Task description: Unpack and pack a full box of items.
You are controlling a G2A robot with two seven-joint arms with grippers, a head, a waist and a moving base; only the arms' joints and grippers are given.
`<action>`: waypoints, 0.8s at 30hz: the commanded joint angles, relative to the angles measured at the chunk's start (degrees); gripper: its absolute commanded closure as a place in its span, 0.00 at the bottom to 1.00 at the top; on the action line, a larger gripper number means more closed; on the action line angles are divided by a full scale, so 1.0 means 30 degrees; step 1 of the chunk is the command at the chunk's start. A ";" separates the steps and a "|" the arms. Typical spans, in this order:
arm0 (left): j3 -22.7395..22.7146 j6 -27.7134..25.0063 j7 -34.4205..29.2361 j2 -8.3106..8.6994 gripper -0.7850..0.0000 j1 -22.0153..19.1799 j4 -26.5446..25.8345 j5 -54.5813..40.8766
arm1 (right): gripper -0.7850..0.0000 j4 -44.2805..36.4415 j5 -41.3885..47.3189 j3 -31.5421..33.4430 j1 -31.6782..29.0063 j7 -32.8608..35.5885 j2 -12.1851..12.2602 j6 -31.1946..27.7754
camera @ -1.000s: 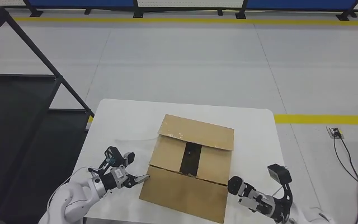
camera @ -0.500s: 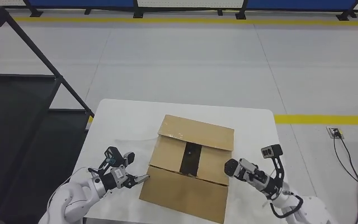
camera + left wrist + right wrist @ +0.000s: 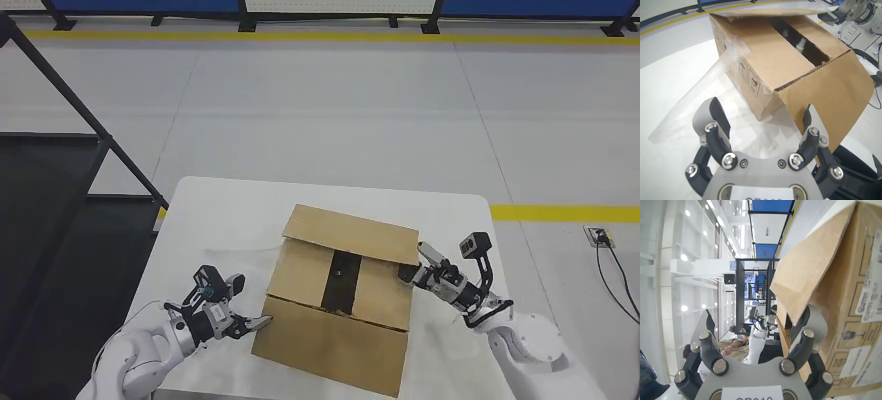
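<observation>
- Sitting mid-table (image 3: 210, 230), the cardboard box (image 3: 300, 278) has its two inner flaps almost shut, with a dark slot between them.
- Through that slot, a white spray bottle (image 3: 801, 44) stands inside the box; what else is in there cannot be made out.
- The box's near flap (image 3: 330, 345) is folded outward and slopes down on the robot's side, while the far flap (image 3: 350, 235) leans inward from the box's opposite edge.
- The left gripper (image 3: 762, 109) hovers low over the table just off the box's near left corner. Its jaws are spread wide and empty, and one finger is close beside the near flap's edge.
- The right gripper (image 3: 757, 309) is at the box's right side, up by the far flap. Its jaws are also apart, one finger is right under that flap's corner, and nothing is clamped.
- A loose strip of clear tape (image 3: 696, 89) trails from the box's left wall down onto the table.
</observation>
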 commanded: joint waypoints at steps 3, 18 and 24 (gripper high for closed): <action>0.0187 0.0110 0.0019 0.0046 0.00 -0.0084 0.0099 0.0160 | 0.00 0.0455 0.0476 -0.0272 0.0858 -0.0936 -0.0212 0.0009; 0.0295 0.0740 0.0248 0.0251 0.00 0.0123 0.0046 0.0175 | 0.00 0.3551 -0.6190 -0.4129 0.5741 -0.9322 -0.1732 -0.0294; 0.0286 0.0855 0.0369 0.0335 0.00 0.0284 -0.0107 0.0109 | 0.00 0.5154 -0.8816 -0.5327 0.6915 -1.2371 -0.2343 -0.0008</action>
